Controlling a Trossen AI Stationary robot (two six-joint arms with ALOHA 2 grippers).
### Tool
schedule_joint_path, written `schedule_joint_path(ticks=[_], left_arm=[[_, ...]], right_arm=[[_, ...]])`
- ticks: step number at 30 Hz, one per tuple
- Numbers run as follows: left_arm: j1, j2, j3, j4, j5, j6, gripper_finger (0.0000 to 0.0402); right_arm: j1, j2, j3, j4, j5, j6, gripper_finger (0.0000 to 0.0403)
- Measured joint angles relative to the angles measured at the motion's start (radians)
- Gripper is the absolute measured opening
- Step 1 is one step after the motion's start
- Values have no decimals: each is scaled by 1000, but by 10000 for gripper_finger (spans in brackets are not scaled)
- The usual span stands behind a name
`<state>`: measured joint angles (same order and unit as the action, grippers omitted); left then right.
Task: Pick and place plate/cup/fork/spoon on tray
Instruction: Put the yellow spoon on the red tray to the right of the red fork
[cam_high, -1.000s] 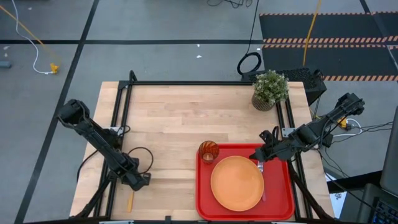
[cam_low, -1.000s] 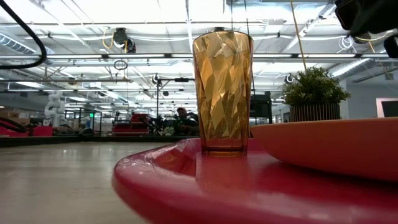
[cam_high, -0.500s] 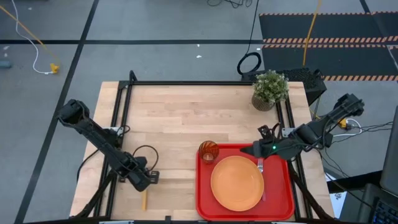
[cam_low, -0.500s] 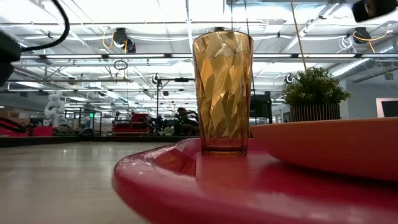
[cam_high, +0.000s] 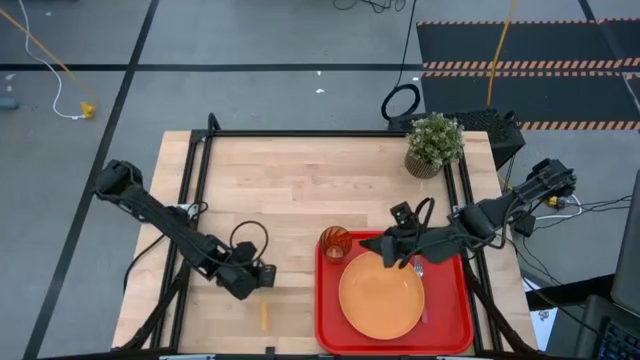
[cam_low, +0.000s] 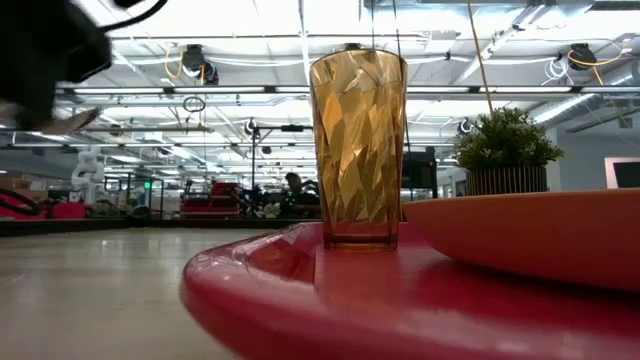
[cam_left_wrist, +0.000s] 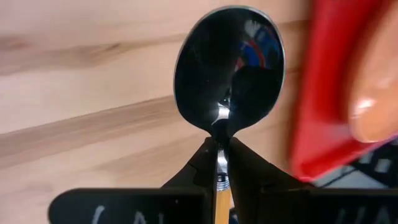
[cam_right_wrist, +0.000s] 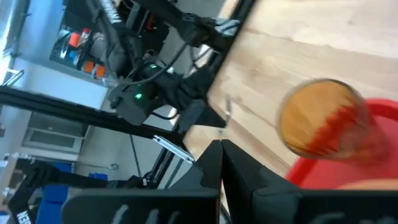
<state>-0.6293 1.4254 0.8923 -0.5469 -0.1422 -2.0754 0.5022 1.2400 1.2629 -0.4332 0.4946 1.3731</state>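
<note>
The red tray (cam_high: 330, 300) lies at the table's near right. On it rest the orange plate (cam_high: 382, 295) and the amber cup (cam_high: 335, 243), which stands upright at the tray's far left corner (cam_low: 358, 150). The fork (cam_high: 420, 270) lies along the plate's right edge. My left gripper (cam_high: 258, 278) hangs over the wood left of the tray, shut on the spoon (cam_left_wrist: 229, 78). The spoon's orange handle (cam_high: 263, 315) sticks out toward the near edge. My right gripper (cam_high: 385, 248) hovers shut over the plate's far rim, holding nothing (cam_right_wrist: 221, 155). My left gripper pinches the spoon's thin metal neck (cam_left_wrist: 221, 155) between its two fingers (cam_left_wrist: 202, 168), just behind the bowl. The bowl sticks out past the fingertips and the orange handle (cam_left_wrist: 222, 208) runs back between them. The fingers slant down toward the tray. The spoon is clear of the wood.
A potted green plant (cam_high: 434, 143) stands at the far right corner. Black frame rails run along the table's far edge and both sides (cam_high: 195, 190). Bare wood lies between the left gripper and the tray (cam_high: 290, 200).
My left gripper has moved toward the table's right edge and up, carrying the spoon off the wood toward the tray. My right gripper has risen and drawn left along the tray's far edge, away from the fork, which stays where it lay.
</note>
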Motion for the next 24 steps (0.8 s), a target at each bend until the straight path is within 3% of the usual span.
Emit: schedule_joint_path(ticks=[7, 14, 18, 24], left_arm=[[84, 0, 152, -1, -117, 164, 26], [158, 0, 351, -2, -217, 385, 26], [208, -1, 456, -1, -248, 517, 26], [279, -1, 571, 0, -256, 684, 26]], right_arm=[[-13, 117, 163, -3, -1, -144, 0], [-11, 176, 170, 34, -86, -86, 6], [-11, 204, 170, 129, -132, -92, 42], [-32, 242, 170, 160, -155, -102, 127]])
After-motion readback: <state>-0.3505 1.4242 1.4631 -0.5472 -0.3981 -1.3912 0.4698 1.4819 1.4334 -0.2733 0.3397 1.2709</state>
